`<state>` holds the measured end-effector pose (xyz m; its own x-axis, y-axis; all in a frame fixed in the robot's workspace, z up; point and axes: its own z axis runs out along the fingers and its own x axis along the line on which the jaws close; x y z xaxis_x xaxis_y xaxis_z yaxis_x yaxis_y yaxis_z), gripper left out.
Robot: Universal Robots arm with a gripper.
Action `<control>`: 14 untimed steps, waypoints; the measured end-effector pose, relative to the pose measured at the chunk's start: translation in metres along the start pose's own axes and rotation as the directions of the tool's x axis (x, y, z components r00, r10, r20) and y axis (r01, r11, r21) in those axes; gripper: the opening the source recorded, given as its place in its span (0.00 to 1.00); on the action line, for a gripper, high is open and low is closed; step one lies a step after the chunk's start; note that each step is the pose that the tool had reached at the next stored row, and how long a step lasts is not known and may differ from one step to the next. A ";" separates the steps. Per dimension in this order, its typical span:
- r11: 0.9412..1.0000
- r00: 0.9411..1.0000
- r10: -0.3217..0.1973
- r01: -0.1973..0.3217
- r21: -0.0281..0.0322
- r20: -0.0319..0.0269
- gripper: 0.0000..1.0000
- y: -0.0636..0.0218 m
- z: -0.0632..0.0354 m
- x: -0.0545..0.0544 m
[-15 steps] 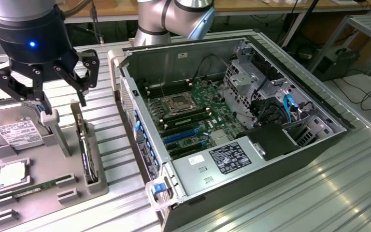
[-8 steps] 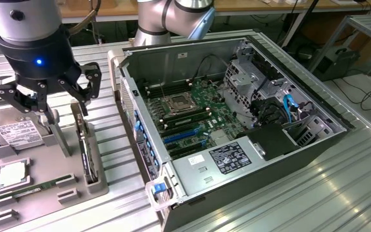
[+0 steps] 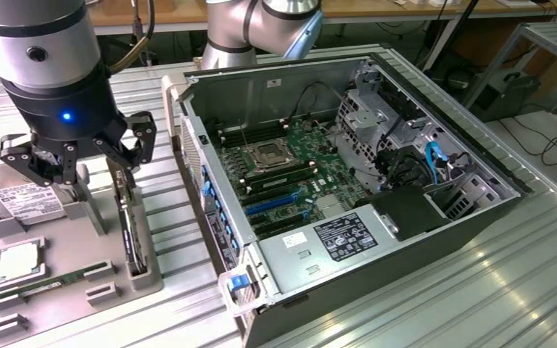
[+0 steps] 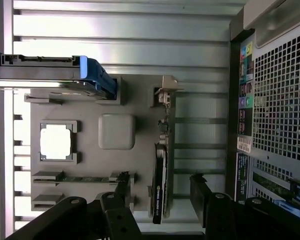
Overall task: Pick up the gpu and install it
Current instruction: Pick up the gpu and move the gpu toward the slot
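Grey holder tray (image 3: 70, 250) holds the gpu (image 3: 131, 232) standing on edge in its slot; the tool (image 3: 90, 163) hangs directly above, jaws spread wide.

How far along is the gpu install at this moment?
Nothing done yet: the gpu stands on edge in the gray holder, outside the open computer case. In hand: the open gripper hovers over it, gripping nothing. Left: pickup and installation.
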<state>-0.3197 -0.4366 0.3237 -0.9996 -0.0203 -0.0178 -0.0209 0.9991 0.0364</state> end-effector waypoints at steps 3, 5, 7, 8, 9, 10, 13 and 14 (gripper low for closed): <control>1.000 1.000 0.002 -0.002 0.002 0.000 0.60 -0.0001 0.0050 0.000; 1.000 1.000 0.005 -0.005 0.003 -0.001 0.60 -0.0002 0.0082 0.000; 1.000 1.000 0.006 -0.006 0.003 -0.001 0.60 -0.0004 0.0115 0.000; 1.000 1.000 0.007 -0.007 0.003 -0.001 0.60 -0.0005 0.0133 0.000; 1.000 1.000 0.007 -0.007 0.003 -0.001 0.60 -0.0006 0.0152 0.000; 1.000 1.000 0.007 -0.007 0.003 -0.001 0.60 -0.0008 0.0175 0.000; 1.000 1.000 0.007 -0.007 0.003 -0.001 0.60 -0.0037 0.0227 0.001; 1.000 1.000 0.007 -0.007 0.003 -0.001 0.60 -0.0042 0.0244 0.001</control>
<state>-0.3197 -0.4399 0.2992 -0.9998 -0.0138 -0.0166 -0.0143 0.9993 0.0332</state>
